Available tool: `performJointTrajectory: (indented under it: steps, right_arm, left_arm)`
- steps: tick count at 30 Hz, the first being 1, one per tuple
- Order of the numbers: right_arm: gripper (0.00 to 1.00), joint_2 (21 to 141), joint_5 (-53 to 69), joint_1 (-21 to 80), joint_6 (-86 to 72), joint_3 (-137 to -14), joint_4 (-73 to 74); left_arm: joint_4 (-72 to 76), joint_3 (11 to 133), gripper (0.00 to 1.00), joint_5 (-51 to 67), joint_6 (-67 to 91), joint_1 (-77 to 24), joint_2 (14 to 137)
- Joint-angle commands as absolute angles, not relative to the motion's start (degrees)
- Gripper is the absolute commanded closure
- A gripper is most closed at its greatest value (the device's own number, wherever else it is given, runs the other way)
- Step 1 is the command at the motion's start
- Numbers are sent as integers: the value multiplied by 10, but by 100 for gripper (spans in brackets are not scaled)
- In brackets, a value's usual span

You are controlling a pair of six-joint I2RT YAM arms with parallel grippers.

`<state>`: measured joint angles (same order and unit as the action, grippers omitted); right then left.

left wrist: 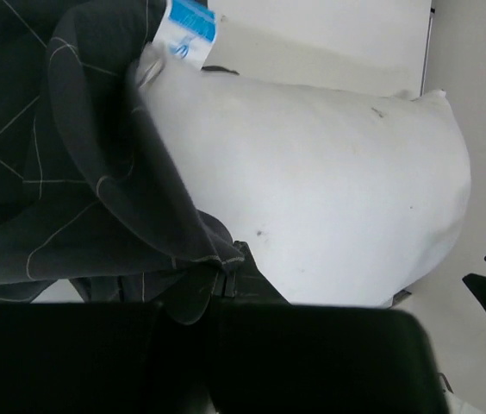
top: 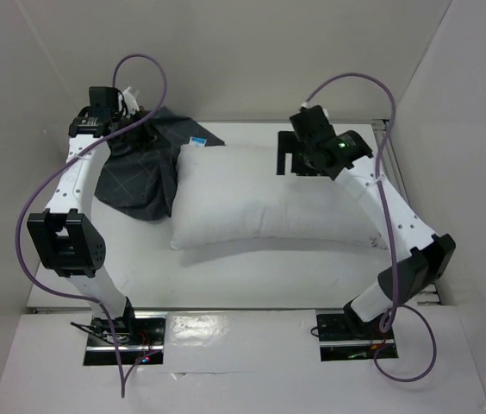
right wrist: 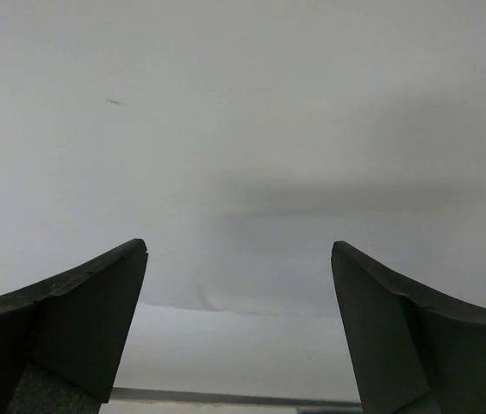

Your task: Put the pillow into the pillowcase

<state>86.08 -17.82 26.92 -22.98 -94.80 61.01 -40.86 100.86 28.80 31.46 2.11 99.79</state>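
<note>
Early stage: left gripper pinches pillowcase edge, pillow just ahead, barely covered; right gripper wide, empty.

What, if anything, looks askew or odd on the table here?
The dark charcoal-grey grid-patterned fabric pillowcase is bunched at the left end of the plump white rectangular pillow, lapping only its edge, with a blue-and-white label poking out between them. Small dark specks mark the pillow's white fabric.

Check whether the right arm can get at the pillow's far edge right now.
Probably yes: the right gripper hangs open just over the pillow, with nothing between them; the pillowcase is bunched at the pillow's other end.
</note>
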Motion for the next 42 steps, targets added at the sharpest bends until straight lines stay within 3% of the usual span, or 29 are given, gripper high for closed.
performJointTrajectory:
  steps: [1,7,11,12,13,14,15,24,31,36,42]
  right_arm:
    - [4,924,-112,350,-219,-1019,530]
    - [0,1029,-161,475,-276,-1062,448]
    - [0,1111,-149,482,-306,-1042,396]
    - [5,1122,-149,482,-306,-1049,396]
    - [48,1130,-168,482,-306,-1049,402]
    - [79,1130,-180,476,-313,-1049,416]
    - [100,1121,-191,467,-313,-1042,421]
    - [100,831,-151,379,-194,-887,444]
    - [100,770,-36,379,-149,-843,558]
    - [100,723,-1,386,-181,-788,545]
    - [100,735,35,411,-181,-729,523]
  left_arm:
    - [-397,1006,100,306,301,23,962]
    - [-403,995,100,295,301,23,957]
    - [-403,990,100,289,301,23,947]
    - [-403,990,100,289,301,23,947]
    - [-409,990,100,284,301,23,947]
    - [-409,990,100,284,301,23,940]
    - [-415,990,100,284,301,23,940]
    - [-432,957,100,261,275,23,905]
    - [-449,869,100,122,250,12,881]
    - [-460,820,100,52,237,-20,875]
    - [-454,840,100,71,243,-26,869]
